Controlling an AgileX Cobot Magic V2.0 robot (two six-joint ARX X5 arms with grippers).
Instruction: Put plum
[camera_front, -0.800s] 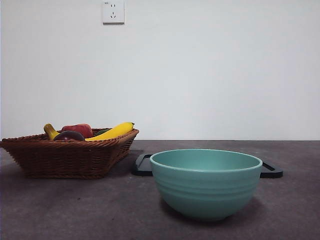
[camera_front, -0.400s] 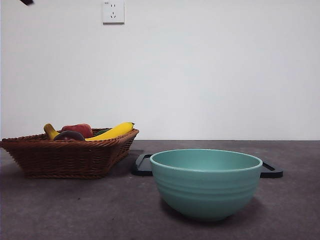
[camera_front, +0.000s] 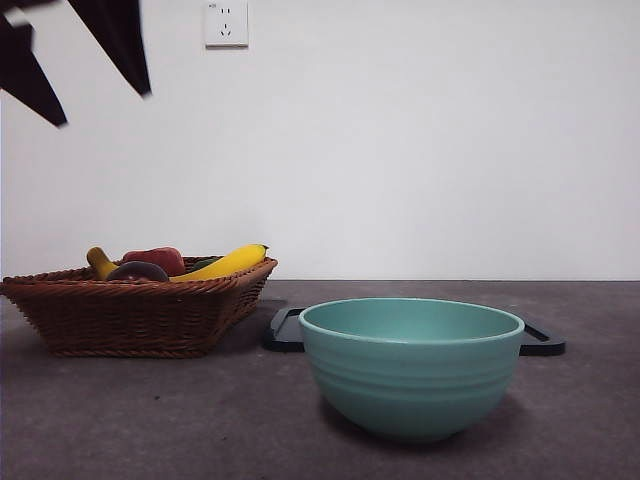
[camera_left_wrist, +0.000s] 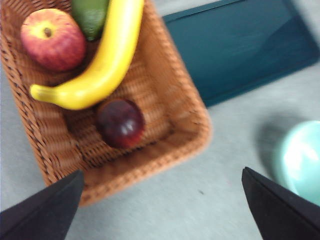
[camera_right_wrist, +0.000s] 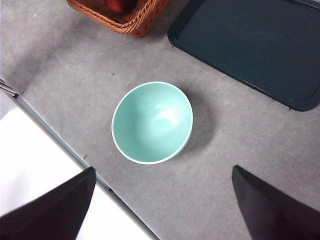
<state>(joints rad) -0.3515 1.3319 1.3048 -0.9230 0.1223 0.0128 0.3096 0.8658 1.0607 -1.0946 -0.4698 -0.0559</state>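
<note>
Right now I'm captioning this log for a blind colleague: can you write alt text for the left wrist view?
A dark plum lies in a wicker basket beside a yellow banana, a red apple and a green fruit. The open left gripper hovers above, holding nothing. A dark tray and a teal bowl sit on the grey table.

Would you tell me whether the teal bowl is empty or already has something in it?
Empty. The right wrist view looks straight down into the teal bowl and shows only its bare inside; the plum lies in the wicker basket.
</note>
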